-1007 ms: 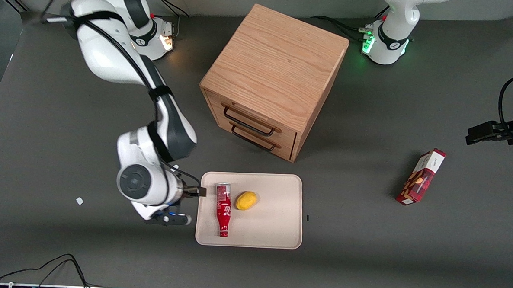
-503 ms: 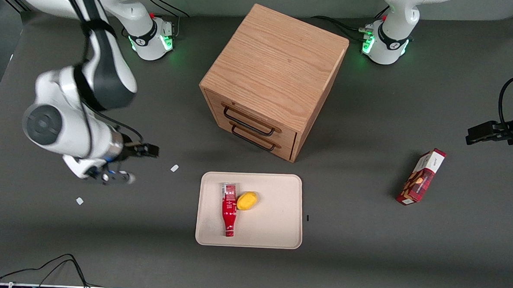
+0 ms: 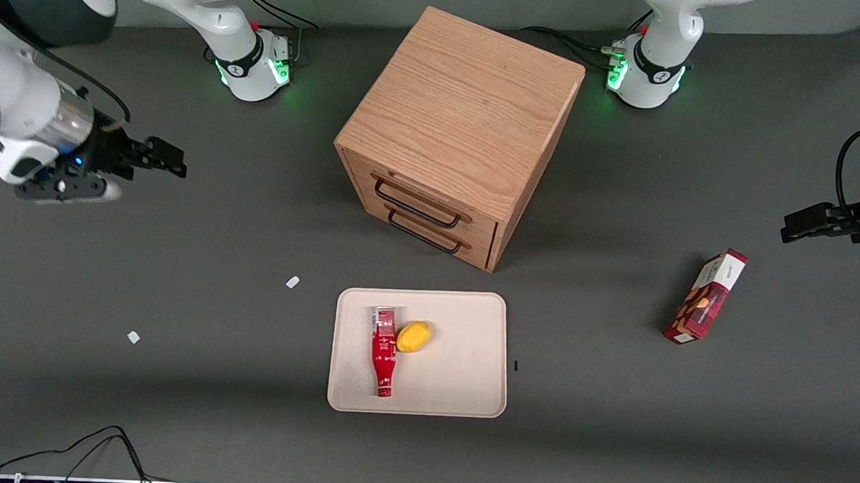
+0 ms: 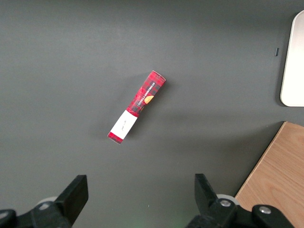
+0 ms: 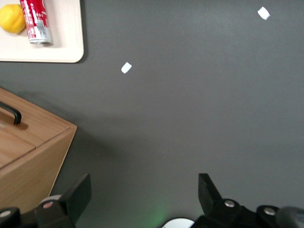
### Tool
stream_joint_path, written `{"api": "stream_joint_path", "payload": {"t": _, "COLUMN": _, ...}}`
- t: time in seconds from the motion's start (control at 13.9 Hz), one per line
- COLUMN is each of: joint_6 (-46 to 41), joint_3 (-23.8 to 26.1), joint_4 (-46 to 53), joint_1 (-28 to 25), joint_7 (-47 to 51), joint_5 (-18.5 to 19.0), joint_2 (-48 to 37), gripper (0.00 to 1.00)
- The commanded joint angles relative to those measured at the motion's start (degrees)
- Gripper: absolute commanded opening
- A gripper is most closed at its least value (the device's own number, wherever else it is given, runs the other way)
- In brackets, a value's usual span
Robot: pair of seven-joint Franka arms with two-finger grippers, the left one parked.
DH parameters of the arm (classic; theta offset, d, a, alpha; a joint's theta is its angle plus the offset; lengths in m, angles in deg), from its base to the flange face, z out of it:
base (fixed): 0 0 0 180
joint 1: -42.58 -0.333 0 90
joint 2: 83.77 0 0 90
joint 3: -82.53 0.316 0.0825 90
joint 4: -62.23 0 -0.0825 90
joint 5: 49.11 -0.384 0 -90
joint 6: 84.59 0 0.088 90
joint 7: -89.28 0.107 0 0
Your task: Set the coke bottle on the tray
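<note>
While the coke bottle (image 3: pixel 383 350) lies on the tray (image 3: pixel 467 388), gripper (image 3: pixel 174 159) raised level over the working arm's desk (image 3: pixel 182 260) end, 2 fingers spread, empty

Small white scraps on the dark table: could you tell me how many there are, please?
2. One small white scrap lies near the beige tray; the other small white scrap lies farther toward the working arm's end. The open gripper hangs far from both.

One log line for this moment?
bottle: lying on tray, touching lemon | gripper: open, clear, toward working arm's end
</note>
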Motion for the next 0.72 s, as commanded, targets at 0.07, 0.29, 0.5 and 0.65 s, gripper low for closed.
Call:
{"api": "stream_joint_path", "payload": {"t": 0.07, "joint_6": 0.2, "joint_3": -0.78, "joint_4": -4.1, "joint_1": -1.33, "joint_7": 0.42, "joint_5": 1.02, "joint_2": -4.88, "gripper": 1.0}}
{"api": "stream_joint_path", "payload": {"t": 0.29, "joint_6": 0.2, "joint_3": -3.06, "joint_4": -3.66, "joint_1": -2.38, "joint_7": 0.86, "joint_5": 0.94, "joint_2": -5.5, "gripper": 1.0}}
{"api": "stream_joint_path", "payload": {"t": 0.5, "joint_6": -0.24, "joint_3": -5.7, "joint_4": -2.26, "joint_1": -4.76, "joint_7": 2.53, "joint_5": 1.03, "joint_2": -5.23, "gripper": 1.0}}
{"api": "stream_joint_path", "payload": {"t": 0.65, "joint_6": -1.64, "joint_3": -5.79, "joint_4": -1.38, "joint_1": -4.5, "joint_7": 2.36, "joint_5": 1.03, "joint_2": -5.06, "gripper": 1.0}}
